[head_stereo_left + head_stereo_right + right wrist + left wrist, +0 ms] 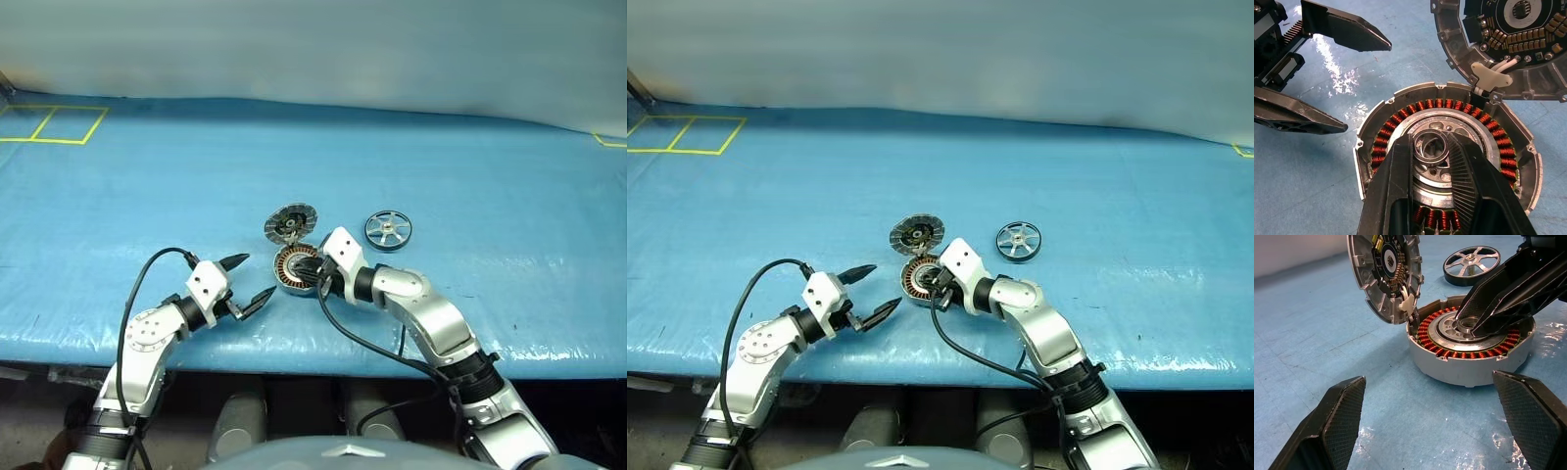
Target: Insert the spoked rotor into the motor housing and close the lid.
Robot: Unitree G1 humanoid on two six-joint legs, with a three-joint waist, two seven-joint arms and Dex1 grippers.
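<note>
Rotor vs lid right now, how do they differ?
The rotor lies flat on the blue table, apart from the housing; the lid stands open, hinged to the housing's far rim. The rotor is a dark-rimmed wheel with open spokes and a silver hub; the lid is a solid silver disc, its inner face showing a dark centre. Both are round and much alike in width.

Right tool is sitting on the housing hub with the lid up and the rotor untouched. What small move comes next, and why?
Probably lift the right tool clear of the motor housing and swing it toward the spoked rotor. Its fingers pinch the small ring at the hub, blocking the seat, while the rotor lies on the blue sheet beyond the housing. The lid stands open, and the left tool waits open beside it.
</note>
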